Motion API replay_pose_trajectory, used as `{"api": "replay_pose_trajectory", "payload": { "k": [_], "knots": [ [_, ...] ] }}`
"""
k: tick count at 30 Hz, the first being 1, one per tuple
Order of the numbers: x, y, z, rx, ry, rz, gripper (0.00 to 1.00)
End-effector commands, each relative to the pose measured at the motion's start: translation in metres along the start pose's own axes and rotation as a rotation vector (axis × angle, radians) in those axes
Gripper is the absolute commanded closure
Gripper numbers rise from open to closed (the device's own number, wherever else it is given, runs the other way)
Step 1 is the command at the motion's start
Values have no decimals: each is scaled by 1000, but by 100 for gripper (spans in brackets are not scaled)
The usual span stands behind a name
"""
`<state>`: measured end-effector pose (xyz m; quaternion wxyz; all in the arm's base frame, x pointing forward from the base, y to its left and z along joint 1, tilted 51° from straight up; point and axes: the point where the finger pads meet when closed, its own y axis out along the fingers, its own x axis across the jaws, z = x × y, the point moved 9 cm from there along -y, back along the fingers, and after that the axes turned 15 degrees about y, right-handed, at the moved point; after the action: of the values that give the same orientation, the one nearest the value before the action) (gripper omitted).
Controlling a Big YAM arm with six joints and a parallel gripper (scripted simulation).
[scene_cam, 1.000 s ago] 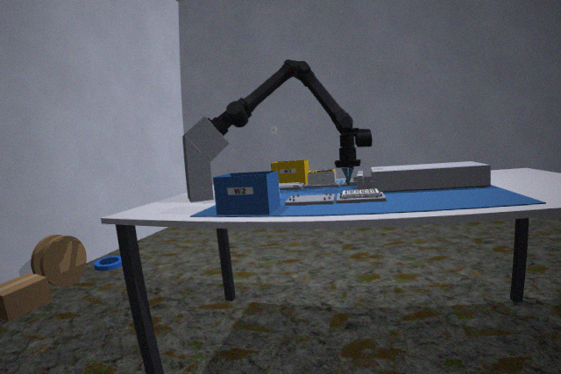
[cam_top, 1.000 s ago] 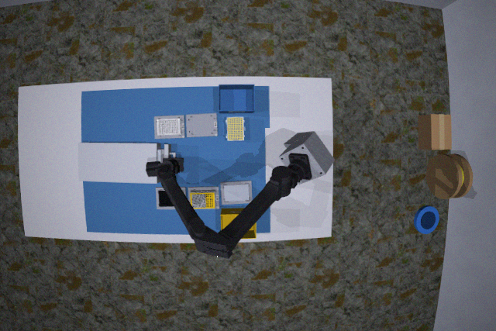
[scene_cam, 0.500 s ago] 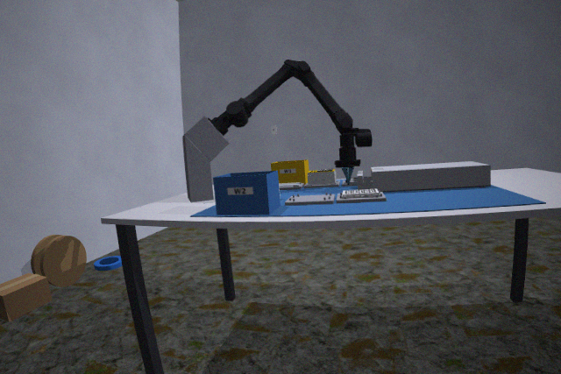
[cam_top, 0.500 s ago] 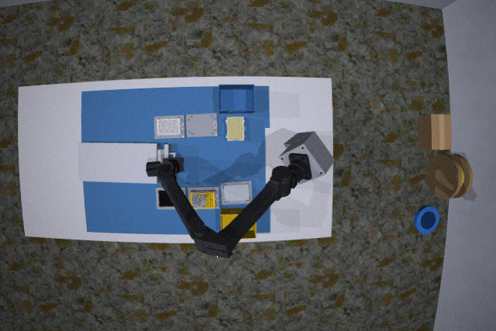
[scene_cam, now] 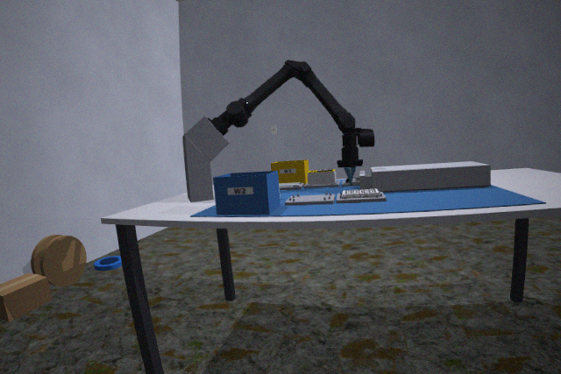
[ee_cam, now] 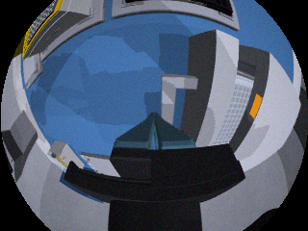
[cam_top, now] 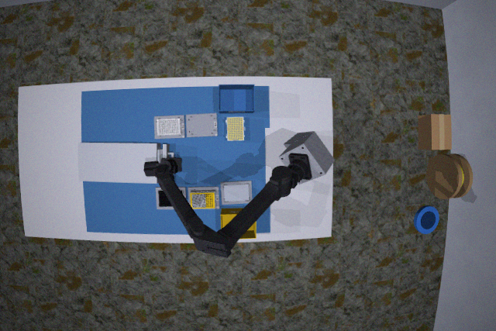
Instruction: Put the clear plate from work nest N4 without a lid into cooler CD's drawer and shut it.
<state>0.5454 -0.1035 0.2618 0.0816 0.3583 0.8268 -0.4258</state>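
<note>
The cooler CD (cam_top: 118,161) is the long pale box on the left of the bench, also in the side view (scene_cam: 430,176). Its drawer front (cam_top: 162,151) stands slightly out toward the arm's base. In the wrist view the lamp (ee_cam: 256,104) glows amber beside the drawer's bar handle (ee_cam: 175,85). My gripper (cam_top: 164,156) is shut and empty, pointing down with its tips right at the handle. A pale plate with visible wells and no lid (cam_top: 169,127) lies in a nest just behind the gripper. I cannot read the nest labels.
A grey nest (cam_top: 201,125) and the yellow tip box (cam_top: 235,128) share the back row. A black plate (cam_top: 164,198), a yellow patterned plate (cam_top: 203,200) and a smooth pale plate (cam_top: 236,192) fill the front row. The blue bin W2 (scene_cam: 246,192) and yellow bin W1 (scene_cam: 289,172) stand near the arm's base.
</note>
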Motion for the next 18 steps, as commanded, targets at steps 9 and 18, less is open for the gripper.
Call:
{"api": "replay_pose_trajectory", "payload": {
  "k": [9, 18],
  "knots": [
    [-43, -19, -3, -5, -21, 74, 100],
    [-53, -18, -4, -1, -15, 65, 100]
  ]
}}
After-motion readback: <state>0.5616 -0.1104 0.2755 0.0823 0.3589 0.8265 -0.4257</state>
